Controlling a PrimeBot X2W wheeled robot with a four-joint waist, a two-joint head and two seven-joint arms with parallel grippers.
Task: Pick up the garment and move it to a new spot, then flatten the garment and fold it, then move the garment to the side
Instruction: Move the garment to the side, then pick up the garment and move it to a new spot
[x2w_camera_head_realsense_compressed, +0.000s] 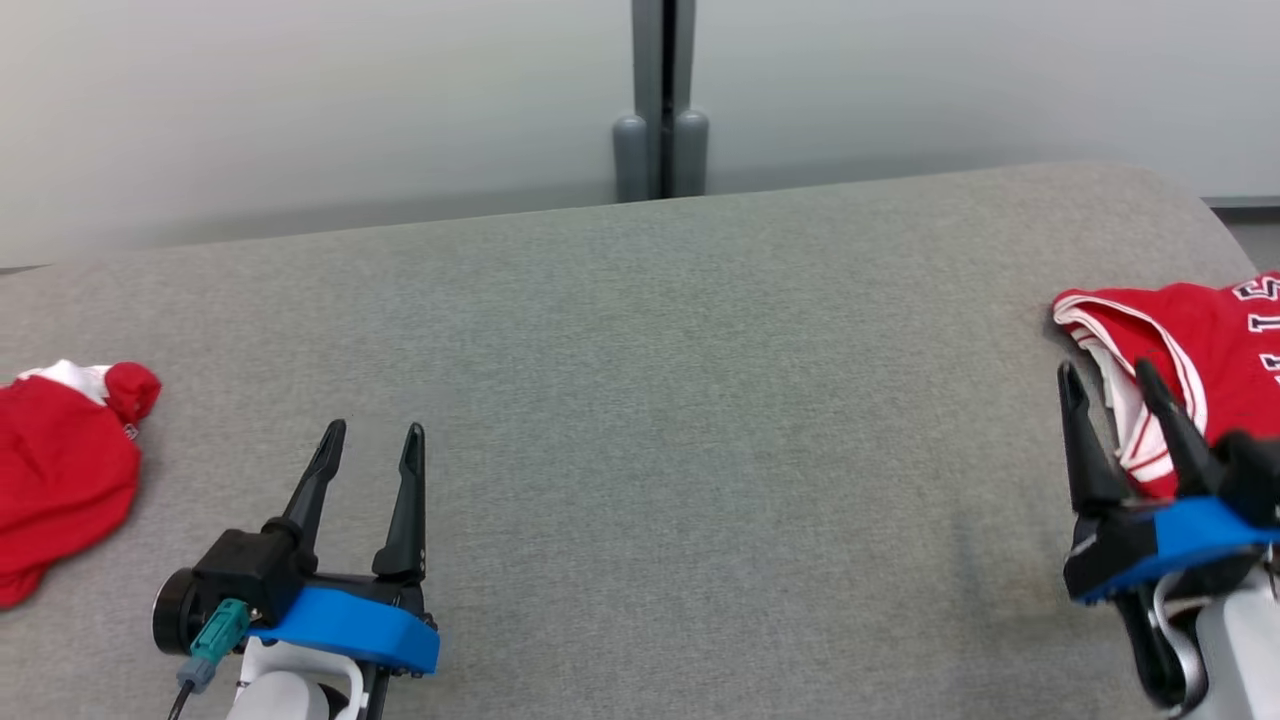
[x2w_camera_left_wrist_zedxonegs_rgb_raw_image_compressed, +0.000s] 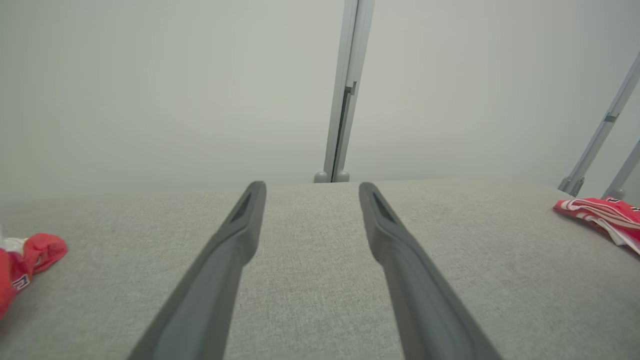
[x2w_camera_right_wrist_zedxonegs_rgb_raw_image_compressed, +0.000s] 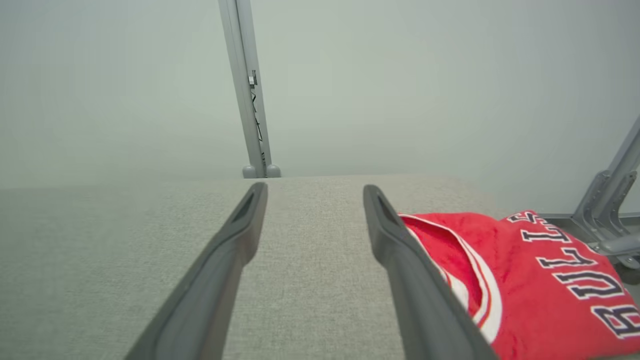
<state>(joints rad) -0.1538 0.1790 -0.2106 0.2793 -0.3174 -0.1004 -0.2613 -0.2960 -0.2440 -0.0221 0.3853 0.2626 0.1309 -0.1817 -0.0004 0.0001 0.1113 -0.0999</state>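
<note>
Table: a big grey table with a cloth top stood in front of the robot.
Garment: the red garment lay at the far right edge of the table, with white trim and dark letters on it.
Right gripper: the right gripper was wide open and held nothing. Its fingers were just at the garment's left edge.
Left gripper: the left gripper was wide open too, with nothing in it, over bare table at the lower left.
Other cloth: a bunched-up red cloth lay at the table's left edge, well apart from the garment.
Behind: there was a pale wall and a grey post.
</note>
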